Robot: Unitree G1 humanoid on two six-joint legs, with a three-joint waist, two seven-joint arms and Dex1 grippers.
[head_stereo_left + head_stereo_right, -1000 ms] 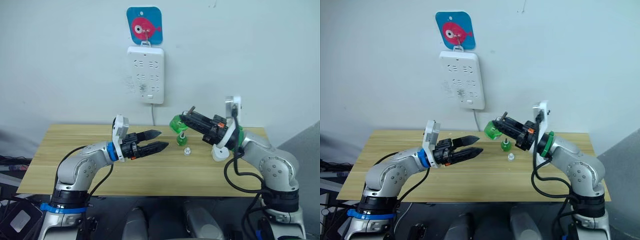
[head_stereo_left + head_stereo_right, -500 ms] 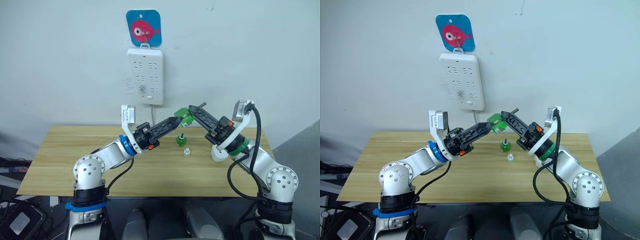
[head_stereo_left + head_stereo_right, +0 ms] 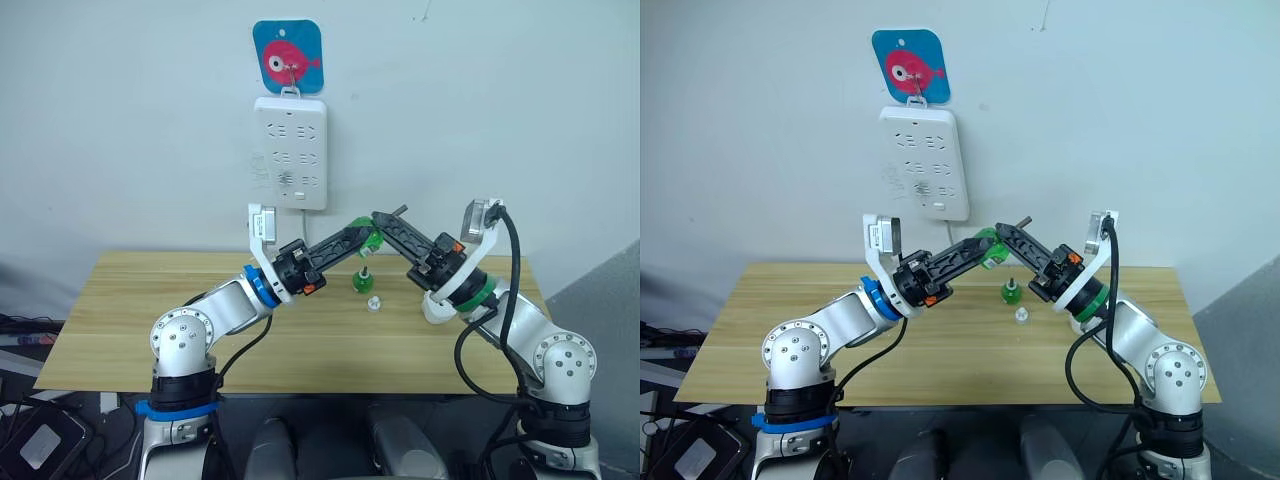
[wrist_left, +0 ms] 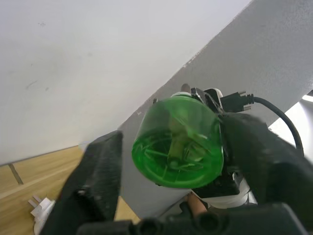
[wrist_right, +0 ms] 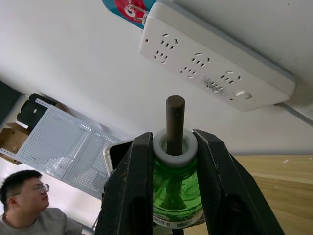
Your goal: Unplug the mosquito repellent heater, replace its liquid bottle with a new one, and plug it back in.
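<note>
My right gripper (image 5: 174, 147) is shut on the neck of a green liquid bottle (image 3: 369, 238), held in the air above the table with its dark wick (image 5: 175, 115) pointing up at the wall. My left gripper (image 3: 362, 234) has reached up to the bottle's base. Its fingers (image 4: 98, 181) stand open on either side of the green bottom (image 4: 176, 142), with a small gap on one side. The white mosquito repellent heater (image 3: 437, 308) lies on the table behind my right arm. A second small green bottle (image 3: 362, 281) and a small clear cap (image 3: 374, 303) stand on the table below.
A white power strip (image 3: 291, 150) hangs on the wall under a blue fish hook (image 3: 289, 57), its cable dropping behind the wooden table (image 3: 130, 300). A person (image 5: 24, 196) shows in the right wrist view, beside a pegboard.
My left arm rose from low over the table and brought its open fingers around the bottle's base. My right gripper lifted and tilted the bottle upward.
</note>
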